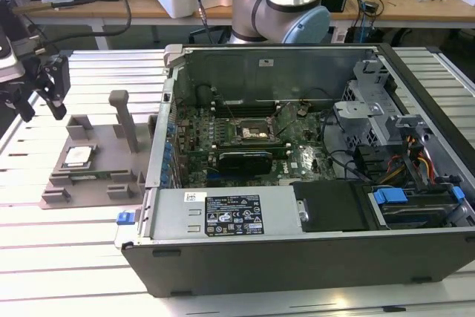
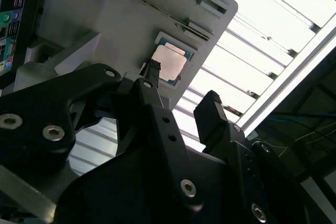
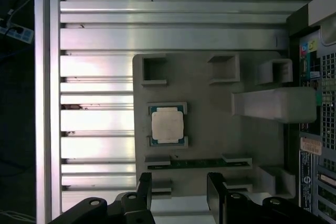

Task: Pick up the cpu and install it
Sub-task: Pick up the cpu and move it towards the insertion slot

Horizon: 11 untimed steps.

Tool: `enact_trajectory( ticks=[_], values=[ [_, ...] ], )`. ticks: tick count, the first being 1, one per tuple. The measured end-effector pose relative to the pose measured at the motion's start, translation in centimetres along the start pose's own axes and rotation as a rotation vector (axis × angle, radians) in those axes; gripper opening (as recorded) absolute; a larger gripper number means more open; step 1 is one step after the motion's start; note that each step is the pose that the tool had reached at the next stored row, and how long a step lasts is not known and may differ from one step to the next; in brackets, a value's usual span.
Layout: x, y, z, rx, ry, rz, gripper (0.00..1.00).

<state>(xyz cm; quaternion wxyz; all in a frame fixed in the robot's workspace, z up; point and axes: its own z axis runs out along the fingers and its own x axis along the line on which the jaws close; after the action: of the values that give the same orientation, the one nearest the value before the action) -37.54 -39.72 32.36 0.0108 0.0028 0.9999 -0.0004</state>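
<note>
We find the gripper (image 1: 41, 109) at the far left edge of the exterior view, hanging over the slatted metal table (image 1: 74, 257). Its two black fingers (image 1: 56, 98) are spread apart with nothing between them. The second wrist view shows the same wide gap at the gripper (image 2: 181, 80), and so does the first wrist view (image 3: 179, 179). In both, only the table and the plate beyond show through it.

The cpu (image 1: 77, 157) lies flat in a shallow square seat of the grey fixture plate (image 1: 100, 180), in the lower left of the exterior view. It is below and slightly right of the gripper in that frame and clear of the fingers. Its shiny metal top faces up. In the first wrist view we make out the thin greenish rim around the cpu (image 3: 167, 125) on the plate (image 3: 210, 129). In the second wrist view the cpu (image 2: 169, 62) sits just past one fingertip.

An upright post (image 1: 122, 118) rises from the plate. The open computer case (image 1: 297, 257) takes the centre and right of the exterior view. Its socket (image 1: 252, 133) sits in the upper middle, well apart from the cpu.
</note>
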Motion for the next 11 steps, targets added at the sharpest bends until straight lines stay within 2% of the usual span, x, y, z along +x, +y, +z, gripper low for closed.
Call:
enact_trajectory(
  ticks=[11],
  values=[
    [0.02,0.00,0.96,0.0001,0.0001,0.000,0.54]
  ],
)
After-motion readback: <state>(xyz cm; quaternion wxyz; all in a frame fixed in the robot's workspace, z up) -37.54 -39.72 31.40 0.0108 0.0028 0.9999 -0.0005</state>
